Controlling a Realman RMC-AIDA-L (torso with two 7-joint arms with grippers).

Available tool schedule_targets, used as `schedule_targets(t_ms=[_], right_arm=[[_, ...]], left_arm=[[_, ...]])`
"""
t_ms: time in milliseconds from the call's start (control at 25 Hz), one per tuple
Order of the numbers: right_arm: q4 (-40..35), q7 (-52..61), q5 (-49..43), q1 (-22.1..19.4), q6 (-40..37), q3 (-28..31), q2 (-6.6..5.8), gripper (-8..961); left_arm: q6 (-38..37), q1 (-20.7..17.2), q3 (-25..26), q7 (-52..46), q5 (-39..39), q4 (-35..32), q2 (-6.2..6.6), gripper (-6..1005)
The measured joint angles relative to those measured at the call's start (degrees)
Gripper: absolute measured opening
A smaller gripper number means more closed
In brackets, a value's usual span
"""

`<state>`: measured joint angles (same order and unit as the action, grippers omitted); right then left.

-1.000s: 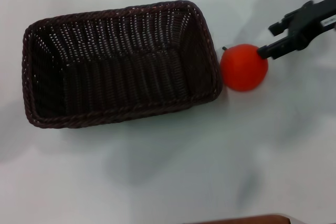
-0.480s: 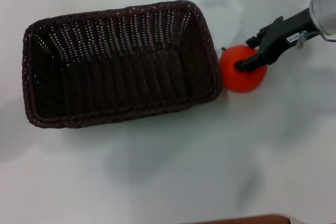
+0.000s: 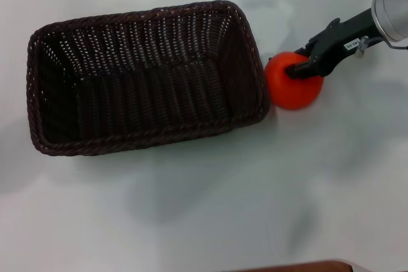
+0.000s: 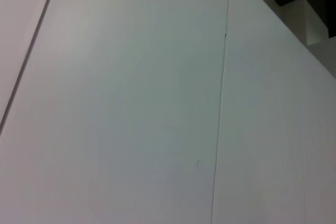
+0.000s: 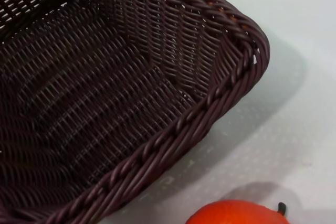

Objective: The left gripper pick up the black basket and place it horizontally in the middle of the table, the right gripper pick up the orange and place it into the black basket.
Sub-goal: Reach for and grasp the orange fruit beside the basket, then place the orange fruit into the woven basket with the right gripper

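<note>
1. One change stands out over the last second: the right gripper (image 3: 305, 68) is coming in from beyond the far side of the orange (image 3: 294, 81) and is now sitting right over its top, where a second ago it was only reaching the fruit's outer edge.
2. Its dark fingertip is lying across the upper part of the orange, which suggests the jaws are spread around the fruit; whether they are already squeezing it cannot be told from the head view.
3. The orange is resting on the counter (image 3: 210, 202), just beside the basket (image 3: 143, 78) at its short right-hand end, and it is sitting in the same spot as before, so it is not being lifted yet.
4. The basket is lying lengthwise near the middle of the counter with nothing inside, unmoved over the last second; the first half of the task looks finished.
5. The right wrist view is showing the basket corner (image 5: 231, 35) close by and the orange (image 5: 236, 213) just outside the rim.
6. The left gripper is not appearing anywhere; its wrist camera is facing only pale panels.
7. Judging from this, closing and lifting the orange over the right-hand rim is the step in hand.
</note>
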<state>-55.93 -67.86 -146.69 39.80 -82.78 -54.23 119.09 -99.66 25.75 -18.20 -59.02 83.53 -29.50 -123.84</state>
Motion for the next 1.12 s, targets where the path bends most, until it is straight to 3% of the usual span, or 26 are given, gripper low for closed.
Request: schedule_targets(t_ms=[280, 440, 680, 840, 960, 1120], right_arm=[[0.1, 0.0, 3.0, -0.7, -0.1, 0.1, -0.58, 375], [0.2, -0.9, 6.3, -1.8, -0.7, 1.1, -1.77, 252], [0.1, -4.1, 10.7, -2.5, -2.1, 11.2, -3.76, 204], [1.2, -8.3, 22.5, -3.9, -2.2, 17.5, -4.66, 165], [3.5, -12.2, 32.3, -4.6, -3.2, 17.7, -4.67, 148], [7.1, -17.3, 40.4, -3.3, -6.3, 15.4, -3.05, 134]], left_arm=[[-0.3, 0.0, -0.8, -0.4, 0.1, -0.1, 0.0, 608], [-0.2, -0.1, -0.8, -1.0, 0.0, -0.1, 0.0, 607], [-0.6, -0.7, -0.6, -2.6, -0.3, -0.3, 0.0, 607], [-1.0, -0.9, -0.4, -2.8, -0.3, -0.4, 0.0, 607], [-1.1, -1.0, -0.4, -2.8, -0.3, -0.3, 0.0, 608], [-1.3, -1.0, -0.6, -2.9, -0.4, -0.1, -0.06, 609]])
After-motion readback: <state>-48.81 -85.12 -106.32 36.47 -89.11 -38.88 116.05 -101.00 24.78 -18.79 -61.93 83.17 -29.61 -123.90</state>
